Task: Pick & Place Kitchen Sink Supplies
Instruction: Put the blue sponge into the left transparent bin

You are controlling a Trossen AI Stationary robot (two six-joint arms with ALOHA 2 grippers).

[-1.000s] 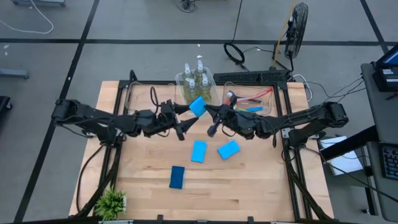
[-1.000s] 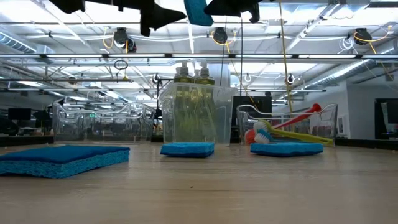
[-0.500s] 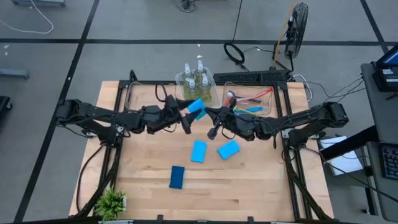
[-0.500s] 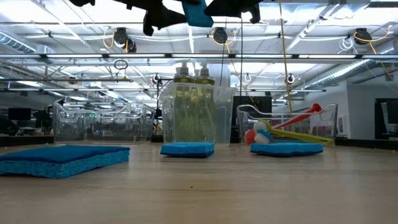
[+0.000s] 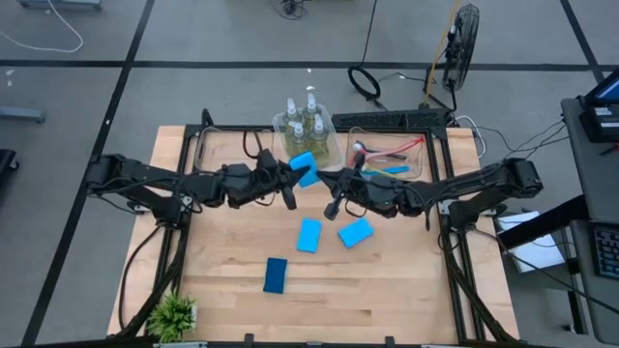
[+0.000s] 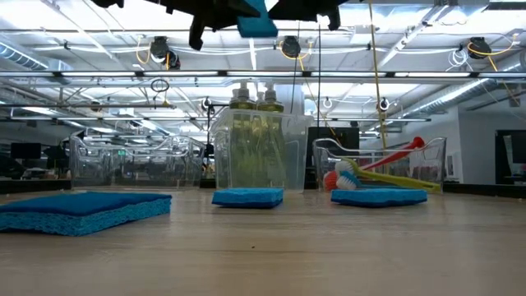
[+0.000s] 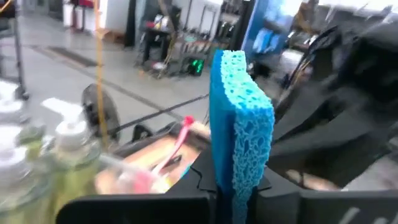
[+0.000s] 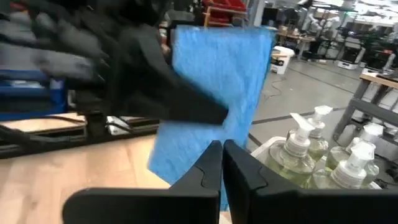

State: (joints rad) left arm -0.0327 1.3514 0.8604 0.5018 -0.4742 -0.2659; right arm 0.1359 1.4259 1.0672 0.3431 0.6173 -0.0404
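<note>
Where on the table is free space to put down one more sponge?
Bare wood lies between the potted plant and the dark blue sponge, and along the table's left edge. It is crowded at the middle back: the left claw, the held sponge, the right claw and the bottle bin.

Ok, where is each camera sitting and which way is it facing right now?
High: above the table, looking straight down; shows both arms, the left gripper holding a sponge in the air, the right gripper beside it.
Low: at table height, looking level across to the bins; grippers at the top edge.
Left wrist: past its fingers clamping the sponge, toward the bottles.
Right wrist: past its fingers at the sponge's broad face.
Shared: both wrist views show that sponge and the bottles.
</note>
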